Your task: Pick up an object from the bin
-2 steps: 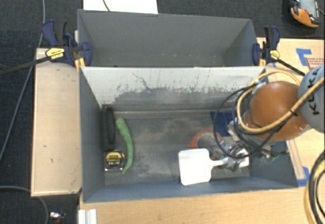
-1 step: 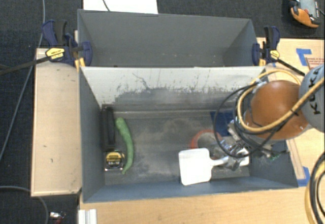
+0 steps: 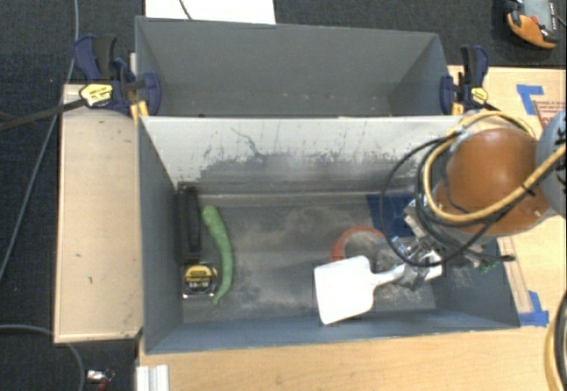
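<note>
Near right in the bin (image 3: 159, 203), the end effector (image 3: 415, 270) is by a white spatula (image 3: 344, 292); spread or pinching, cannot tell

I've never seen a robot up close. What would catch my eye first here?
The glossy orange-brown dome on the arm's wrist, ringed with cables, stands out most at the right of the grey bin. The gripper reaches down below it. Beside the gripper, near the front wall, lies a white paddle. By the left wall lie a long green pod and a yellow tape measure.
</note>
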Robot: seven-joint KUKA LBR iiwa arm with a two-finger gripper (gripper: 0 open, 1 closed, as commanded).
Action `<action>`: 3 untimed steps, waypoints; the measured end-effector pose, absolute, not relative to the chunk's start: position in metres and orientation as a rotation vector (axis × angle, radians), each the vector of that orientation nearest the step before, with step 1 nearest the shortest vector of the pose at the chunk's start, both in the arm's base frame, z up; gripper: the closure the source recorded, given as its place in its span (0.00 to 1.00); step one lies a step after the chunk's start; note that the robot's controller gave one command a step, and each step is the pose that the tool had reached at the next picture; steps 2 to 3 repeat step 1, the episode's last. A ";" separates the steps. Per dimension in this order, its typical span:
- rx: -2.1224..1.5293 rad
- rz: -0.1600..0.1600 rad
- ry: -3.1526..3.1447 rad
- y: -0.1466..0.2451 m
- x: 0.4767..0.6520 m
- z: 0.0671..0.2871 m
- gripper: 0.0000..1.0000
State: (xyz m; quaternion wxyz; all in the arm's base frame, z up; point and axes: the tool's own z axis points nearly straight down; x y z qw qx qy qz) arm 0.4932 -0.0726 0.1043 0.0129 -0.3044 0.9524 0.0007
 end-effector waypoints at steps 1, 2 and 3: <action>-0.948 0.007 2.971 -0.072 0.492 0.147 1.00; -0.948 0.007 2.971 -0.072 0.492 0.147 1.00; -0.948 0.007 2.971 -0.072 0.492 0.147 1.00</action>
